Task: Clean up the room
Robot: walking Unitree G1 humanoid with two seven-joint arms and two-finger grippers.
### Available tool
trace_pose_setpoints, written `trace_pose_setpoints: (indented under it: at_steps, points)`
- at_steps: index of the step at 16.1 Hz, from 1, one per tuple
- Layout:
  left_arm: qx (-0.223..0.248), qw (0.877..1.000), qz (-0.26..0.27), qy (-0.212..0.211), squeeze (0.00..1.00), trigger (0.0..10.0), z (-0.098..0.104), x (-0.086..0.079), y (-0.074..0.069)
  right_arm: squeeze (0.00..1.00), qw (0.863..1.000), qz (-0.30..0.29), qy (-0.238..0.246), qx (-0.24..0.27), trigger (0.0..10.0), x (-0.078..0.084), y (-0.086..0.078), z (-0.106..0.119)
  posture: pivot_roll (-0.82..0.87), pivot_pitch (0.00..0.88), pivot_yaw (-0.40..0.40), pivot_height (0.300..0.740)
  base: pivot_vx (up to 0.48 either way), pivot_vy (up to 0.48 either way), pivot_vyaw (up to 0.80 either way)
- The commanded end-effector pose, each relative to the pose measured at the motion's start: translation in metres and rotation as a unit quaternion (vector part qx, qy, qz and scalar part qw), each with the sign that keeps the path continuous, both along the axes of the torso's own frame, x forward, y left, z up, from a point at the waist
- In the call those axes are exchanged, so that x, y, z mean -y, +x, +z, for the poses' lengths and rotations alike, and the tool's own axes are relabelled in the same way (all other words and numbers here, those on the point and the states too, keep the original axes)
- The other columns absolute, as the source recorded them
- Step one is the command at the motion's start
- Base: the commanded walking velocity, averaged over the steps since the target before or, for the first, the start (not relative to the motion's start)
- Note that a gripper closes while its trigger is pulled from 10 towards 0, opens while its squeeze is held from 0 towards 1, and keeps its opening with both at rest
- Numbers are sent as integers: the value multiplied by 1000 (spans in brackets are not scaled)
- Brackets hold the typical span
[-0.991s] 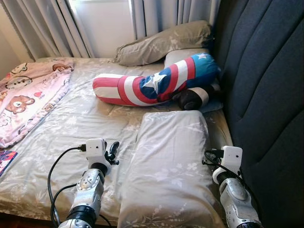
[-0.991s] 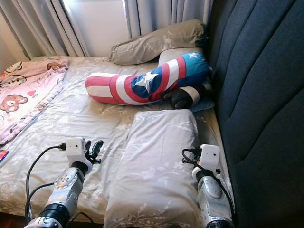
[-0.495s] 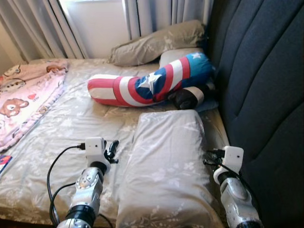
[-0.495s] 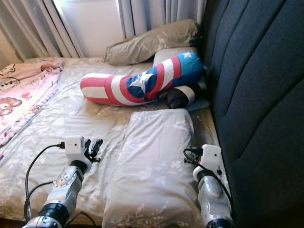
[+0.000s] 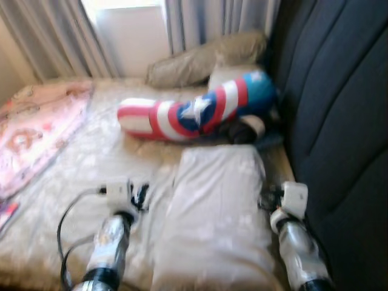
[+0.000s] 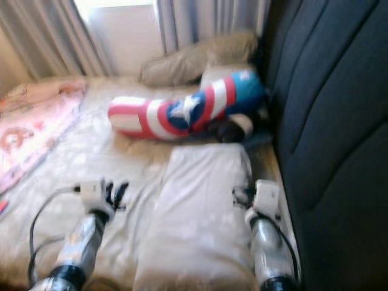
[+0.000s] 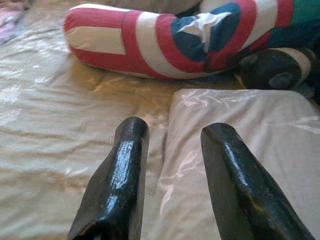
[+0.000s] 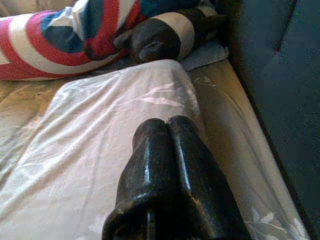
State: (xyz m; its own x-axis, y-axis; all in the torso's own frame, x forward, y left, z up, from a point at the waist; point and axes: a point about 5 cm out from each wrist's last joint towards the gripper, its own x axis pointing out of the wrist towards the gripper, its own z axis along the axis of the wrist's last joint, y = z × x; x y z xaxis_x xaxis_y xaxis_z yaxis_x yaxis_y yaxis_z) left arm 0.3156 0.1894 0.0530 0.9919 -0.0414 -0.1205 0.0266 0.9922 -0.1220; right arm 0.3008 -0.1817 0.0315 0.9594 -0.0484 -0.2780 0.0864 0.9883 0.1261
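Observation:
A pale grey floral pillow lies on the bed in front of me, between my two arms. My left gripper is open just above the sheet, its fingers straddling the pillow's left edge. My right gripper is shut with nothing in it, over the pillow's right side near the headboard. Beyond the pillow lies a red, white and blue star bolster with a dark plush toy beside it.
A dark padded headboard runs close along my right arm. Another grey pillow leans by the curtains at the far end. A pink bear-print blanket covers the bed's left part. The head views are blurred.
The head views have shifted slightly and gone blurry, so the camera is moving. Both arms keep much the same place on either side of the pillow.

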Motion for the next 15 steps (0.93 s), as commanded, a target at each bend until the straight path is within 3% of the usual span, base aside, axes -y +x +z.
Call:
trace_pose_setpoints:
  at_steps: [1, 4, 15]
  points:
    - [3, 1000, -3, 0, 0, 10000, 4, -1, 2, 0, 1000, -2, 2, -4, 10000, 0, -1, -2, -16, 50, 57, 740, 289, 0, 0]
    - [5, 1000, -5, 0, 0, 10000, 4, 0, 3, 0, 1000, 2, -1, -1, 10000, -1, 0, -1, -16, 46, 56, 740, 284, 0, 0]
    - [13, 1000, -15, -7, 0, 10000, 6, 0, 0, 0, 1000, 8, 1, -6, 10000, -5, 2, -2, -6, 36, 49, 740, 0, 0, 0]
